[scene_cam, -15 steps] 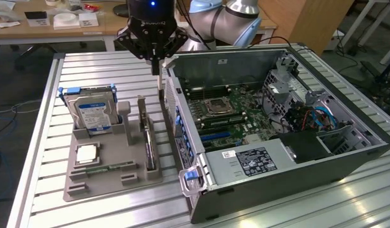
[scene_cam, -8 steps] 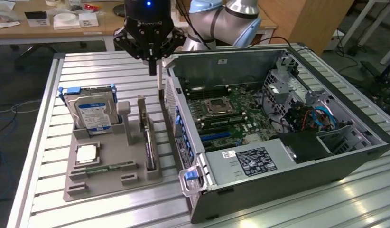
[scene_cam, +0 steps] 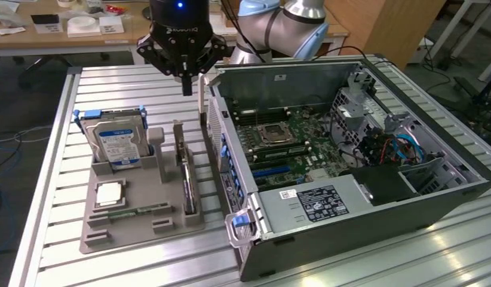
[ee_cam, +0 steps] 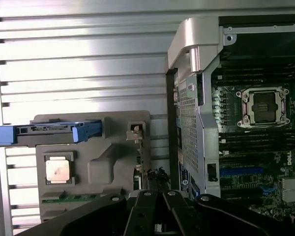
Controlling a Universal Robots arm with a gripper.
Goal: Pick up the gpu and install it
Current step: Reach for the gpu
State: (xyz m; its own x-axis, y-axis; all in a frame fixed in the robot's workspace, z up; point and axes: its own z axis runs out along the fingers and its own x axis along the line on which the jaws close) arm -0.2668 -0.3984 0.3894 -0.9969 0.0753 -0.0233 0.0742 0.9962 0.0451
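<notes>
Ribbed silver aluminium table (scene_cam: 110, 89) glossy, reflective; grey rectangular plastic tray (scene_cam: 126, 230) matt, smooth; dark grey sheet-metal computer case (scene_cam: 349, 230) satin; black gripper (scene_cam: 186, 91) dull sheen.

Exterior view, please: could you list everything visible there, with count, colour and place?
table: one, silver slatted, under everything
holder tray: one, grey, exterior view's left
hard drive: one, silver, blue-white label, upright in tray
gpu: one, dark, on edge in tray, beside case
processor chip: one, silver, flat in tray
memory stick: one, green, flat in tray
computer case: one, dark grey, open, exterior view's right
robot arm: one, light blue and silver, behind case
gripper: one, black, shut, empty, above table beyond tray
</notes>
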